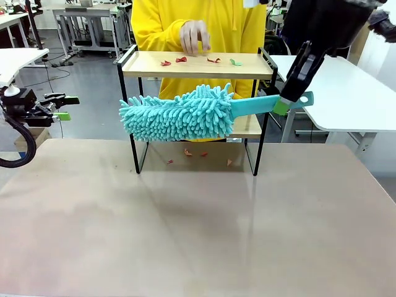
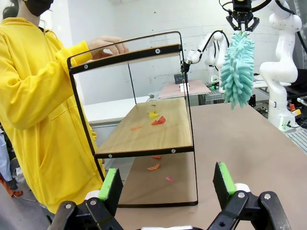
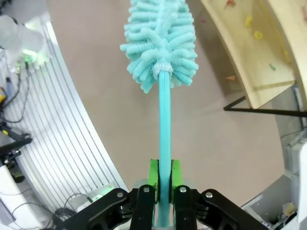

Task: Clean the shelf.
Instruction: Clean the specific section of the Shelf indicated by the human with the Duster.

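The shelf [image 1: 198, 65] is a two-tier rack of light wooden boards in a black frame, standing at the table's far side. Small red and green scraps [image 1: 180, 60] lie on its top board, and more scraps [image 2: 158, 120] lie on the lower board and on the table beneath. My right gripper [image 1: 286, 102] is shut on the handle of a teal fluffy duster [image 1: 176, 113], held level in front of the shelf between its two boards. My left gripper [image 1: 62, 106] stands open at the far left, off the table; its green pads [image 2: 223, 176] are wide apart.
A person in a yellow hoodie stands behind the shelf with a hand [image 1: 194, 36] on the top board. The beige table [image 1: 198, 223] stretches toward me. White tables [image 1: 346, 86] stand to the right and left.
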Robot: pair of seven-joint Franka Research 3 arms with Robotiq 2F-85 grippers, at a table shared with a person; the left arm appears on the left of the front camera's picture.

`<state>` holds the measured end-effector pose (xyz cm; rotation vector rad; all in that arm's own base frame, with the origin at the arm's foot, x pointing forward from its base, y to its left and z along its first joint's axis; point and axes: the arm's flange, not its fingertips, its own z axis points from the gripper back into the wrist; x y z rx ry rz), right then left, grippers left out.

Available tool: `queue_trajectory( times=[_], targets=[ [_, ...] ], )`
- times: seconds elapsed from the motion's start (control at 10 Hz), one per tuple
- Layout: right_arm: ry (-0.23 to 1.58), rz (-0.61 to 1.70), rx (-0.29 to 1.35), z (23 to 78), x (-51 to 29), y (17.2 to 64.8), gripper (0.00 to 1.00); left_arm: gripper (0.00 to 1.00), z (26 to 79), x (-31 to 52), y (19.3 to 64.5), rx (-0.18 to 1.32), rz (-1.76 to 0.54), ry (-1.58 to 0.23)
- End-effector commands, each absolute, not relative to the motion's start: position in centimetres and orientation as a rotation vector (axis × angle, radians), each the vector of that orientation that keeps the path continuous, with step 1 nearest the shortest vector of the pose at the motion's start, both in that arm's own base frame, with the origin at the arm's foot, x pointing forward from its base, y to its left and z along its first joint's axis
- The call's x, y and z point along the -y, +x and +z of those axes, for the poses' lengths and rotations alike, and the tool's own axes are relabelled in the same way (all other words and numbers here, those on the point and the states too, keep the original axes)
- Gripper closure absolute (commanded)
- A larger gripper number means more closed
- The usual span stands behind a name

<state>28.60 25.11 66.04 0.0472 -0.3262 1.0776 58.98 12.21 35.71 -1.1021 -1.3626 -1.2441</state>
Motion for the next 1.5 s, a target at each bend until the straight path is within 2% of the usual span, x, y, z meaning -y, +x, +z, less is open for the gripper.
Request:
queue_trajectory(
  times=[0.0, 0.2, 0.6, 1.0, 1.4],
  targets=[
    [0.044, 1.006, 0.46, 68.3, -29.4, 26.9, 0.87, 0.0, 36.0, -12.2, 58.8, 1.367, -1.247, -1.097],
    [0.023, 0.919, 0.543, 70.3, -34.1, 26.5, 0.87, 0.0, 36.0, -12.2, 58.8, 1.367, -1.247, -1.097],
    [0.063, 0.56, 0.649, 73.4, -42.7, 27.5, 0.87, 0.0, 36.0, -12.2, 58.8, 1.367, -1.247, -1.097],
    [0.069, 0.275, 0.653, 75.1, -48.0, 29.8, 0.87, 0.0, 36.0, -12.2, 58.8, 1.367, -1.247, -1.097],
    [0.11, 0.109, 0.594, 74.9, -51.4, 32.7, 0.87, 0.0, 36.0, -12.2, 58.8, 1.367, -1.247, -1.097]
  ],
)
